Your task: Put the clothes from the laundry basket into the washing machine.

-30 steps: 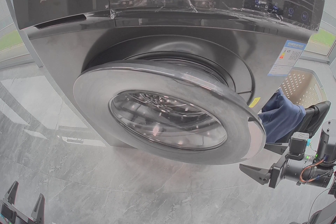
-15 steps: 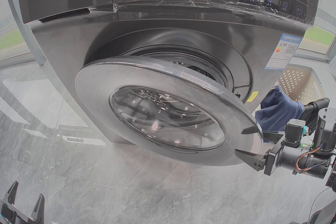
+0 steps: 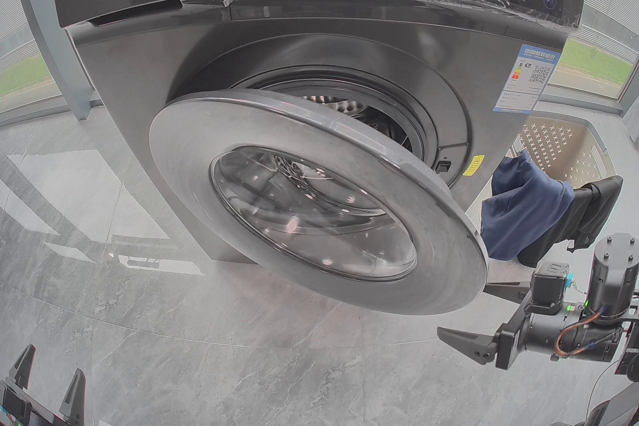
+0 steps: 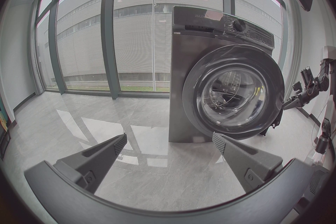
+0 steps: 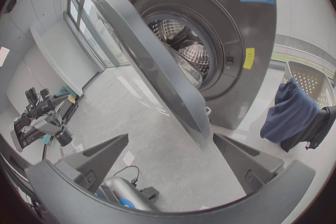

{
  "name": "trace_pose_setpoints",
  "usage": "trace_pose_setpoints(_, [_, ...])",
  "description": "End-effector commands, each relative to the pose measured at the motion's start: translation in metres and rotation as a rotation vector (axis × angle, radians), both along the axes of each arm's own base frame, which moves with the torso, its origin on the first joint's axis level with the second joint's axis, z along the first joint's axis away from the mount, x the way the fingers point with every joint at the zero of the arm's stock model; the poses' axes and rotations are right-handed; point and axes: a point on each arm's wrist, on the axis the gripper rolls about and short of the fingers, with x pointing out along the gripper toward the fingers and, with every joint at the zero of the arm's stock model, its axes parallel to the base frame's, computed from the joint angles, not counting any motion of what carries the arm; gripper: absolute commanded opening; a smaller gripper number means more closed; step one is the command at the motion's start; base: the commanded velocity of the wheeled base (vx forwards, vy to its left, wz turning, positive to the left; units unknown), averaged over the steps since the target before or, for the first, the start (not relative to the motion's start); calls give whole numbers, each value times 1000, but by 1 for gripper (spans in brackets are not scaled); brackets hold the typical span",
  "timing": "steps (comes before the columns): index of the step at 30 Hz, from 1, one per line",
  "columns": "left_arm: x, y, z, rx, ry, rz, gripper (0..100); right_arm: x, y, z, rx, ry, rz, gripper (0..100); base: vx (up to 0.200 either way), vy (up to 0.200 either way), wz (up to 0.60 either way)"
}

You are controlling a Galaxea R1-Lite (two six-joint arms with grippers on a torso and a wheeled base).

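Observation:
The grey washing machine [image 3: 319, 48] fills the head view, its round door [image 3: 313, 208] swung partly open and the steel drum [image 5: 189, 49] visible behind it. My right gripper [image 3: 466, 313] is open at the door's lower right rim. In the right wrist view the rim [image 5: 196, 123] lies between the open fingers, close to one finger; contact cannot be told. A beige laundry basket [image 3: 572, 144] stands right of the machine, with a blue garment [image 3: 526, 208] and a black one [image 3: 589, 208] draped over its rim. My left gripper [image 3: 52, 364] is open, low at the left, holding nothing.
Polished grey floor tiles [image 3: 200, 341] spread in front of the machine. Glass walls with dark frames [image 4: 108, 25] stand behind and beside it. In the left wrist view the machine [image 4: 217, 70] is a few steps away, with the right arm [image 4: 308, 90] at its door.
The head camera has shifted. The door has swung a little wider, showing more drum. My right gripper went to the door's rim, then eased back a little. The left gripper kept still.

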Motion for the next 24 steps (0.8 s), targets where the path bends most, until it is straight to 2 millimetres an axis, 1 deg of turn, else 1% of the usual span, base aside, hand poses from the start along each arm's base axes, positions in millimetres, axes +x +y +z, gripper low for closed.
trace_pose_setpoints(1, [0,0,-4,0,0,1,100,-15,-15,-6,-9,5,-16,100,0,0,0])
trace_pose_setpoints(2, [0,0,-4,0,0,1,100,-20,-21,-8,-12,9,-26,100,0,0,0])
trace_pose_setpoints(3, [0,0,-4,0,0,1,100,-20,-21,-8,-12,9,-26,100,0,0,0])
trace_pose_setpoints(4, [0,0,-4,0,0,1,100,-23,-28,-15,-30,27,-51,100,0,0,0])
trace_pose_setpoints(5, [0,0,-4,0,0,1,100,-23,-31,-17,-39,36,-72,100,0,0,0])
trace_pose_setpoints(7, [0,0,-4,0,0,1,100,-19,-40,-23,-63,68,-137,100,0,0,0])
trace_pose_setpoints(9, [0,0,-4,0,0,1,100,-14,-47,-24,-74,82,-194,100,0,0,0])
trace_pose_setpoints(10, [0,0,-4,0,0,1,100,-14,-47,-24,-74,82,-194,100,0,0,0])
trace_pose_setpoints(11, [0,0,-4,0,0,1,100,-4,-52,-24,-87,89,-242,100,0,0,0])
trace_pose_setpoints(12, [0,0,-4,0,0,1,100,-4,-52,-24,-87,89,-242,100,0,0,0])
trace_pose_setpoints(13, [0,0,-4,0,0,1,100,10,-54,-22,-88,89,-286,100,0,0,0])
trace_pose_setpoints(14, [0,0,-4,0,0,1,100,15,-55,-21,-85,87,-303,100,0,0,0])
trace_pose_setpoints(15, [0,0,-4,0,0,1,100,15,-55,-21,-85,87,-303,100,0,0,0])
trace_pose_setpoints(16, [0,0,-4,0,0,1,100,29,-56,-14,-74,68,-334,100,0,0,0])
trace_pose_setpoints(18, [0,0,-4,0,0,1,100,44,-54,-7,-63,50,-347,100,0,0,0])
trace_pose_setpoints(21, [0,0,-5,0,1,1,100,60,-48,-2,-54,37,-345,100,0,0,0])
trace_pose_setpoints(23, [0,0,-4,0,0,1,100,64,-46,-1,-52,34,-342,100,0,0,0])
trace_pose_setpoints(24, [0,0,-4,0,0,1,100,72,-40,-1,-49,36,-329,100,0,0,0])
